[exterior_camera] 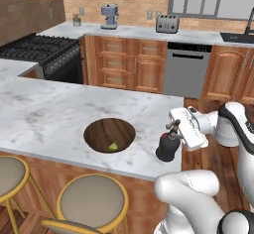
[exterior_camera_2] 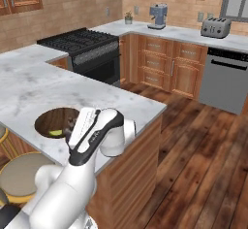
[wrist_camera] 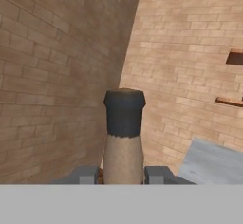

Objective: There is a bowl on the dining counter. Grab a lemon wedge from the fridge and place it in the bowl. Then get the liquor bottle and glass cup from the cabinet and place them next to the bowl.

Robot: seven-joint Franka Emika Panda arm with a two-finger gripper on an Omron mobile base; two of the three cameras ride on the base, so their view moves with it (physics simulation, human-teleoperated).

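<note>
You had the gripper point(exterior_camera: 172, 127) clenched on the neck of the liquor bottle point(exterior_camera: 167, 147), and the hand view confirmed it: the two fingertips point(wrist_camera: 88, 174) sat on either side of the neck, just below the dark stopper. The hand lay sideways, so the bottle hung upright beneath it, its round body at the near edge of the dining counter point(exterior_camera: 49, 114). Whether the base touched the marble could not be told.

Holding it by the neck made sense, since the squat body is too broad for those fingers and an upright bottle can stand once let go.

The bowl point(exterior_camera: 109, 135) sat just beside the bottle, toward the counter's middle, with the yellow-green lemon wedge point(exterior_camera: 113, 146) already lying inside, so that part of the job looked done. You were placing the bottle close to the bowl but apart from it, which fits the task.

The bottle stood very near the counter's edge, so a tip on release seemed the main risk. The glass cup was still to be fetched.
</note>
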